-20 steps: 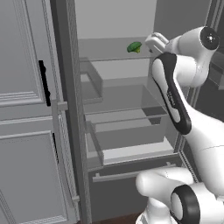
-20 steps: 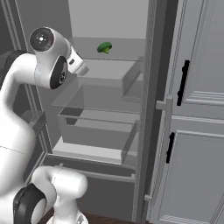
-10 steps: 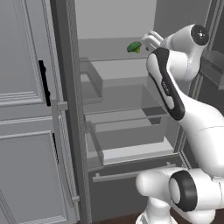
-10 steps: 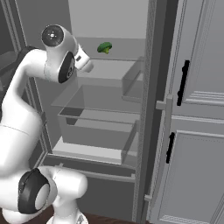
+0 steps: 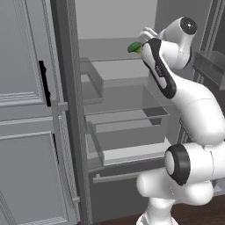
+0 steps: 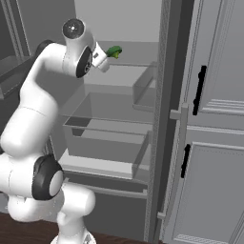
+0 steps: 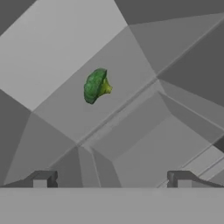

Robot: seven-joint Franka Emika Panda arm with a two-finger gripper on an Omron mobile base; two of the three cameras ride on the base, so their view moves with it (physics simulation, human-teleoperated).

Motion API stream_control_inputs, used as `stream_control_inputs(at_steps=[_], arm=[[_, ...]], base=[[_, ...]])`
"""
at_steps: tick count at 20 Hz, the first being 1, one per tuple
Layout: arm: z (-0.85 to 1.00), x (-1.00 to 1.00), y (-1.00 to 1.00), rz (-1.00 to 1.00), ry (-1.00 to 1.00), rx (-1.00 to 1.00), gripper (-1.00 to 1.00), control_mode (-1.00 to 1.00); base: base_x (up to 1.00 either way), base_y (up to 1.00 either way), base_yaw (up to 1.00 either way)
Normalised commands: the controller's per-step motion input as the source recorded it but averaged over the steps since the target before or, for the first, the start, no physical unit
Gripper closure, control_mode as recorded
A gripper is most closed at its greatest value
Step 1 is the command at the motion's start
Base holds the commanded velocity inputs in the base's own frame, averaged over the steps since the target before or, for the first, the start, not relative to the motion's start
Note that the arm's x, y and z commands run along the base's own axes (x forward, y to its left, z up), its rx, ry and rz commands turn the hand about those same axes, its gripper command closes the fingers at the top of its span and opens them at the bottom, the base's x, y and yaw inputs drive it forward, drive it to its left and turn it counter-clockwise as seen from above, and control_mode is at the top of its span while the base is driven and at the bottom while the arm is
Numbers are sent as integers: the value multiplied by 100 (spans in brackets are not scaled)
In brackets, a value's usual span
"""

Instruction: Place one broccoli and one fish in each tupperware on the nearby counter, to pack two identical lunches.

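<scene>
The broccoli (image 7: 96, 85) had a rough, bumpy dark-green head and a smoother, paler yellow-green stalk, all of it matt. It lay on a fridge shelf (image 5: 115, 66) that looked like smooth, flat grey plastic with no shine. The drawers (image 5: 127, 121) below looked like clear, thin plastic — glassy and see-through at the walls, with faint bright edges. The arm (image 5: 184, 94) wore a smooth, glossy white shell with soft highlights, and its joints were dark and slightly shiny. The cabinet doors (image 6: 214, 119) were matt grey panels — painted-looking — with black bar handles (image 6: 200, 90) of a smooth, dull finish.
</scene>
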Motion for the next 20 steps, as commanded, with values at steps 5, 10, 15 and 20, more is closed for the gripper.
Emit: stream_control_inputs(at_steps=[5, 10, 15, 20], arm=[[-5, 58, 0, 0, 0, 0, -100, -100], [-12, 54, -4, 0, 0, 0, -100, -100], [-13, 59, -8, 0, 0, 0, -100, -100], [-8, 56, -5, 0, 0, 0, -100, -100]], base=[[0, 0, 0], [0, 0, 0], [0, 0, 0], [0, 0, 0]])
